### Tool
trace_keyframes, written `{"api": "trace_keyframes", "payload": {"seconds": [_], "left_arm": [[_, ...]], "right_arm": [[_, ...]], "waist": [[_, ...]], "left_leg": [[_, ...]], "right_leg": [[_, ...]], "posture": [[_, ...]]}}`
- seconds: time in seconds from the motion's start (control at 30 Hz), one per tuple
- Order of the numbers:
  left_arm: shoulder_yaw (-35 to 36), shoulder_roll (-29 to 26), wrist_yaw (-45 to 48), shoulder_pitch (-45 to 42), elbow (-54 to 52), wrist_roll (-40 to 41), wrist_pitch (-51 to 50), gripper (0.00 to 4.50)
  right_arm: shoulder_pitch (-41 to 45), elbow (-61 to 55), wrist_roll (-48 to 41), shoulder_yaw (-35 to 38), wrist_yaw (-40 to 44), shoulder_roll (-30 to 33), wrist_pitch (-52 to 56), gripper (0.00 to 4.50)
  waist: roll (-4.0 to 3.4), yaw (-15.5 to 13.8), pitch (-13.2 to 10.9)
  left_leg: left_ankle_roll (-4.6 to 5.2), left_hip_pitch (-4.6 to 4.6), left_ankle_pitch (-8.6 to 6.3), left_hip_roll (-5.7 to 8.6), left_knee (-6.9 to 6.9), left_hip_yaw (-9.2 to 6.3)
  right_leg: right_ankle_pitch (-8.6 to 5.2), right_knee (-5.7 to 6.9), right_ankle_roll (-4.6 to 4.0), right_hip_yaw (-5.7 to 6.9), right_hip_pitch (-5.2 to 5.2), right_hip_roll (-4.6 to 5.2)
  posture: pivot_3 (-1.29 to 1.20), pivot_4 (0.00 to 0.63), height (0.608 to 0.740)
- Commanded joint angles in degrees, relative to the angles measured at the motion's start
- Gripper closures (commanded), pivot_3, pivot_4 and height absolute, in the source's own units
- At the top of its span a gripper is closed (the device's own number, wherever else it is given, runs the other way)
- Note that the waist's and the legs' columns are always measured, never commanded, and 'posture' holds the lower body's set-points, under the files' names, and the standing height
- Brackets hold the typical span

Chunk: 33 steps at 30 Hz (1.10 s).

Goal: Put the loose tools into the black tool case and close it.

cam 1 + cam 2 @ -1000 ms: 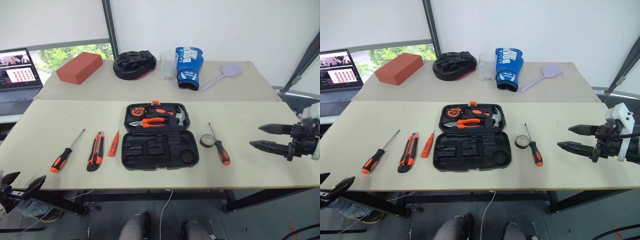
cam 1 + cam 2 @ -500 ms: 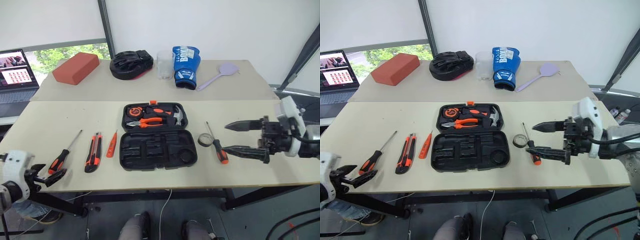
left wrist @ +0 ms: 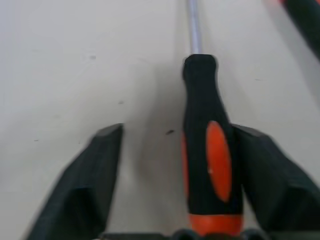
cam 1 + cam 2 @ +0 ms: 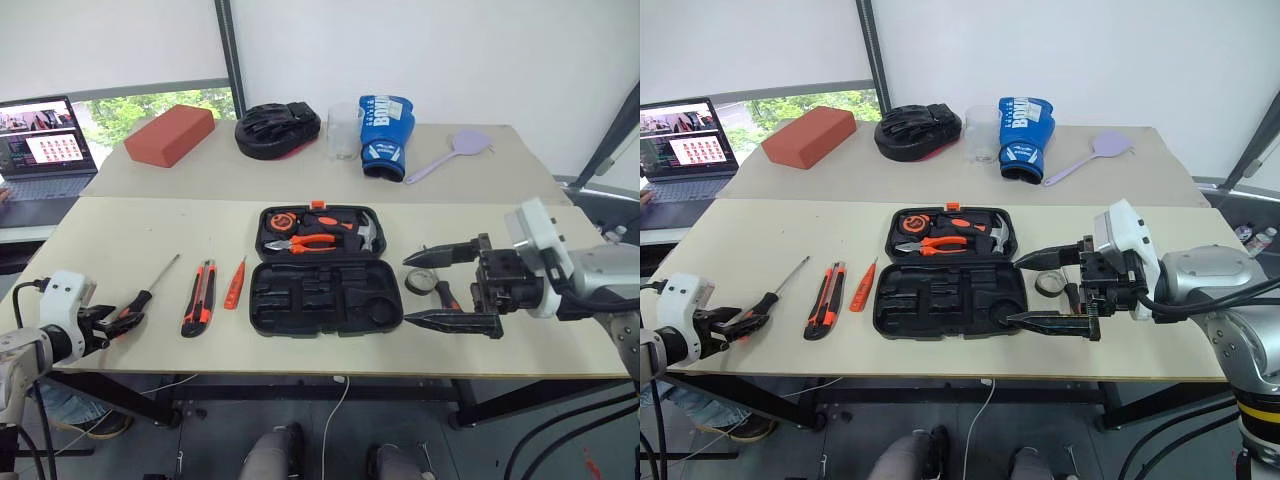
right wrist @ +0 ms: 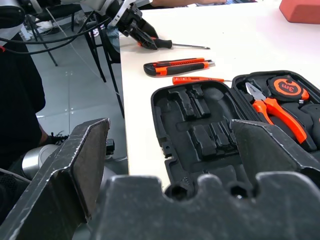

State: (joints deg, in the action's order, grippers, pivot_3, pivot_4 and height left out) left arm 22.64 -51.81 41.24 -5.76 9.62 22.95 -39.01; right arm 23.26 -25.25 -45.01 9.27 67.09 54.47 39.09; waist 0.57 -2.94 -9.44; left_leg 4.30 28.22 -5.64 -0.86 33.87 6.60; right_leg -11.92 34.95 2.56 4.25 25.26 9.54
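Observation:
The black tool case [image 4: 325,300] lies open mid-table, its near half showing empty recesses. My left gripper [image 4: 120,322] is at the left front edge, open around the handle of an orange-and-black screwdriver [image 3: 207,150]; one finger touches the handle, the other stands apart. A utility knife [image 4: 197,310] and a slim orange tester screwdriver [image 4: 234,296] lie between that screwdriver and the case. My right gripper [image 4: 405,289] hangs open at the case's right edge, pointing left. Behind it lie a black tape roll [image 4: 420,282] and a second screwdriver [image 4: 447,297], both partly hidden.
Pliers [image 4: 310,243], a hammer [image 4: 368,233] and a tape measure [image 4: 279,222] sit in the case's far half. On the back table stand a red brick [image 4: 170,135], a black mitt [image 4: 278,130], a clear cup [image 4: 343,130], a blue boxing glove [image 4: 385,135], a lilac spatula [image 4: 455,152]. A laptop [image 4: 45,145] is far left.
My left gripper came forward onto the table around the left screwdriver's handle and its fingers narrowed. My right gripper swung left, from the table's right end to the case's right edge.

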Motion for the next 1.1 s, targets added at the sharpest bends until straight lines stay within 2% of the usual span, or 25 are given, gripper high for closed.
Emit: {"api": "trace_keyframes", "payload": {"seconds": [0.03,0.1,0.23,0.3,0.43,0.57,0.73,0.83,1.1], "left_arm": [[-0.63,0.27,2.06,0.19,1.37,0.20,0.04,2.80],[0.10,-0.76,3.63,-0.67,0.74,0.77,0.53,3.50],[-0.44,-4.59,10.06,-5.61,-1.88,1.90,2.97,3.55],[-2.40,-6.95,15.45,-8.70,-3.40,2.10,5.49,3.55],[-9.66,-8.78,26.17,-15.75,-4.72,1.08,13.30,3.55],[-24.53,-1.85,33.07,-31.01,-1.64,-4.61,17.62,3.55],[-35.44,8.01,34.49,-41.84,10.94,-14.04,27.13,3.55],[-38.08,11.67,34.79,-45.24,17.58,-17.29,30.95,3.55],[-39.95,18.84,33.84,-51.53,30.79,-22.41,37.75,3.55]], "right_arm": [[-0.83,-0.74,0.76,1.37,-0.14,0.37,-1.99,0.00],[-1.67,-0.52,1.28,1.83,-0.33,0.56,-2.32,0.00],[-3.69,0.27,2.28,2.74,-1.21,1.14,-2.10,0.00],[-4.80,0.65,1.82,3.26,-1.82,1.69,-0.48,0.00],[-7.20,-0.08,1.64,4.44,-2.08,2.36,-0.61,0.00],[-8.51,-0.44,5.36,4.28,-5.73,1.77,-2.38,0.00],[-10.28,-2.26,5.65,5.28,-8.89,0.76,-1.69,0.00],[-11.13,-3.71,5.37,5.57,-10.57,0.21,-1.37,0.00],[-13.74,-6.48,3.91,7.79,-13.97,-0.81,-0.64,0.00]], "waist": [[0.00,0.00,0.00],[0.01,-0.03,0.01],[0.14,-0.08,0.00],[0.62,-0.20,-0.03],[0.68,-0.13,0.01],[0.67,-0.76,0.02],[0.68,-0.53,0.01],[0.69,-0.01,0.00],[0.69,0.00,0.00]], "left_leg": [[0.00,0.00,0.00,0.00,0.00,0.02],[0.00,0.01,0.00,0.00,0.01,0.03],[0.00,0.06,0.00,0.00,0.04,0.05],[0.00,0.11,0.00,0.00,0.05,0.06],[-0.01,0.37,0.01,-0.03,0.06,0.13],[-0.02,0.34,0.01,-0.04,0.15,0.25],[0.27,0.55,-0.16,-0.16,1.04,0.25],[0.42,1.04,-0.23,-0.20,1.51,0.20],[0.74,1.17,-0.45,-0.23,2.21,-0.02]], "right_leg": [[0.00,-0.01,0.00,0.00,0.00,0.02],[0.00,-0.04,0.00,0.00,0.00,0.03],[0.01,-0.09,0.00,0.08,0.00,0.03],[0.02,-0.09,-0.01,0.19,0.02,0.00],[0.17,-0.17,-0.10,0.37,0.24,0.03],[0.21,-0.18,-0.03,0.42,0.20,0.06],[0.29,-0.06,0.13,0.74,-0.07,-0.04],[0.59,0.06,0.58,0.89,-0.05,-0.04],[0.58,0.02,0.61,1.18,-0.11,0.01]], "posture": [[0.00,0.150,0.718],[0.00,0.150,0.718],[0.00,0.150,0.718],[0.00,0.150,0.718],[0.00,0.150,0.718],[0.00,0.150,0.718],[0.00,0.150,0.718],[0.00,0.150,0.718],[0.00,0.150,0.718]]}}
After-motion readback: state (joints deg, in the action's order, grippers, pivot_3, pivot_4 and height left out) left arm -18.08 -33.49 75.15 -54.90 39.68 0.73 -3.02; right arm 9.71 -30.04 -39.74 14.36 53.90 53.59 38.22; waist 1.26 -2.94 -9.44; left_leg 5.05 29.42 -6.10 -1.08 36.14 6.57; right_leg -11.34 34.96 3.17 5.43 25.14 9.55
